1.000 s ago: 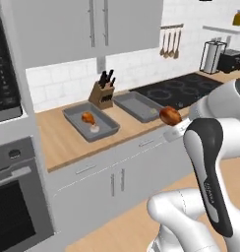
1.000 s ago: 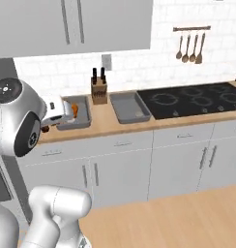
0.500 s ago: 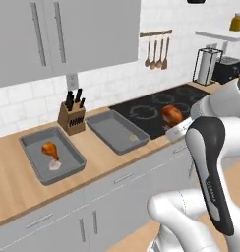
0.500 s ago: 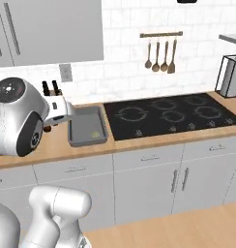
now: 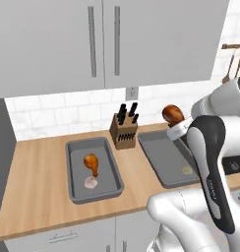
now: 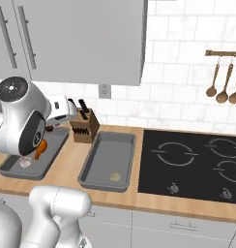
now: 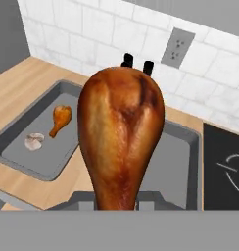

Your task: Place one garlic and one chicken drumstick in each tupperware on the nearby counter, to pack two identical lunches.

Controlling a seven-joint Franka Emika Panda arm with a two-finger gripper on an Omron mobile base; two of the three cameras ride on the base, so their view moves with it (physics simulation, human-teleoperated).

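Note:
My gripper (image 5: 177, 128) is shut on a brown chicken drumstick (image 5: 173, 114), which hangs in the air in front of the counter, short of the trays. In the hand view this drumstick (image 7: 121, 132) stands close up, meaty end up, with the gripper (image 7: 119, 203) at its narrow end. One garlic (image 5: 187, 170) lies in the right tupperware (image 6: 110, 150). The left tupperware (image 5: 100, 147) holds another drumstick (image 5: 91, 163) and a garlic (image 5: 90, 182). Both trays sit on the wooden counter (image 5: 38, 192).
A knife block (image 5: 124, 130) stands at the wall between the two trays. The black stovetop (image 6: 192, 164) lies to the right of the right tray. Utensils (image 6: 226, 85) hang on the wall above it, and wall cabinets (image 5: 102, 44) hang overhead.
The whole scene has shifted as the base drove; both trays now lie in front of me. The gripper has kept hold of the drumstick, not yet over the right tray.

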